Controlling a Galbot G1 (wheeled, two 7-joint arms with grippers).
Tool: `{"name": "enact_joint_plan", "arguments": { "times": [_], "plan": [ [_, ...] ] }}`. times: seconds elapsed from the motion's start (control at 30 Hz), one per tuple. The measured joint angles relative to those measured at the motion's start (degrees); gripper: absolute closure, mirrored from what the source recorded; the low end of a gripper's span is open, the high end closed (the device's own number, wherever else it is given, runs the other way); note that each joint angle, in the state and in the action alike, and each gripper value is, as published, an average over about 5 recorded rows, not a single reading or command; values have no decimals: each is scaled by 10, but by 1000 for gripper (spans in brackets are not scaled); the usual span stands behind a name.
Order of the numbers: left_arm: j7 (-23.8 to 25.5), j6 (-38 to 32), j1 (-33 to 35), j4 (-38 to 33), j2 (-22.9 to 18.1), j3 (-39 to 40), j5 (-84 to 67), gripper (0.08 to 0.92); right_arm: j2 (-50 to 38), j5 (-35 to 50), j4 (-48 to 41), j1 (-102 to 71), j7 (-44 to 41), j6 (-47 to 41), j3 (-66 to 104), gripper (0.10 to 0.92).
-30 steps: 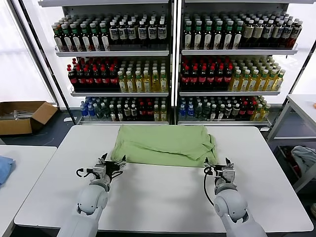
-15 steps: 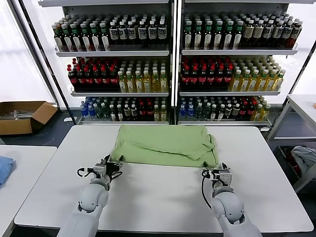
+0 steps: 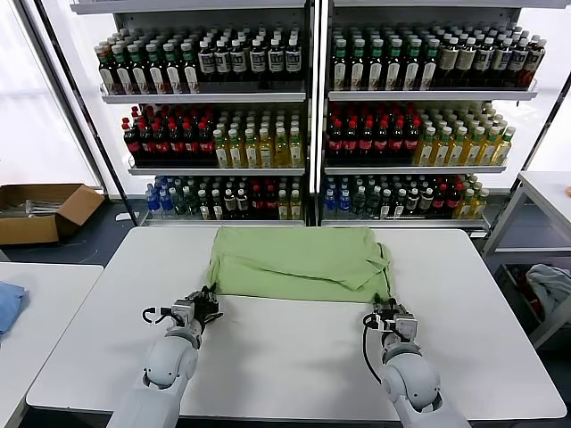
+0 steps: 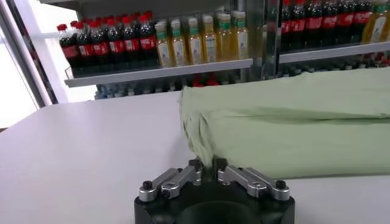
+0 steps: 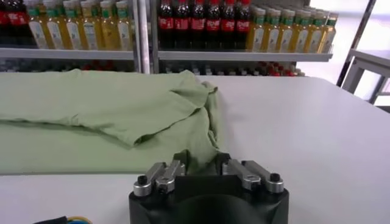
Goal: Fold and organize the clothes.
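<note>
Works at a white table point(image 3: 285, 357) with one light green shirt point(image 3: 299, 263) spread across its far half, folded into a wide flat band with its long sides running left to right and a loose flap doubled over on the right end. Pinches the shirt's near left corner with the left gripper point(image 3: 207, 303), low over the tabletop just at the hem; in the left wrist view point(image 4: 207, 165) has both fingertips drawn almost together, with the tip of the green cloth point(image 4: 292, 122) caught between them. Grips the near right corner with the right gripper point(image 3: 390, 312), likewise down at the table surface; in the right wrist view point(image 5: 202, 163) has a bunched fold of the shirt point(image 5: 91, 115) filling the narrow gap between the fingers, so clamped on fabric too. Reaches forward with both arms from the near edge, well apart, one at each end of the shirt's near hem. Faces tall shelves of bottles point(image 3: 312, 89) beyond the table, with a cardboard box point(image 3: 40, 209) on the floor at far left and a blue cloth point(image 3: 7, 303) on a neighbouring table point(image 3: 53, 294) at the left edge.
</note>
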Motion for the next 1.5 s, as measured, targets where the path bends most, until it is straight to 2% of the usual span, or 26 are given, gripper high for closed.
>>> {"name": "enact_joint_plan", "arguments": {
  "times": [0.13,0.33,0.53,0.87,1.17,1.27,1.37,1.5],
  "plan": [
    [1,-3,5,-3,0,-1,2,912,-2,-8,12,-6,-2,3,2,916],
    [0,-10,21,-22,4,-5,6,912,-9,-22,53,-25,-1,6,7,918],
    [-7,-11,57,-77,12,-10,14,912,-15,-34,122,-71,10,9,15,918],
    [-26,-13,169,-218,31,-28,19,912,-16,-64,226,-202,43,22,16,918],
    [-41,-26,296,-313,37,-44,37,912,-22,-90,269,-304,77,32,13,915],
    [-45,-28,333,-329,35,-44,44,912,-23,-97,279,-327,86,33,9,869],
    [-48,-28,363,-346,33,-42,51,901,-23,-100,291,-347,96,34,9,784],
    [-51,-26,397,-367,29,-33,62,816,-25,-101,312,-365,105,33,12,671]
  ]
}}
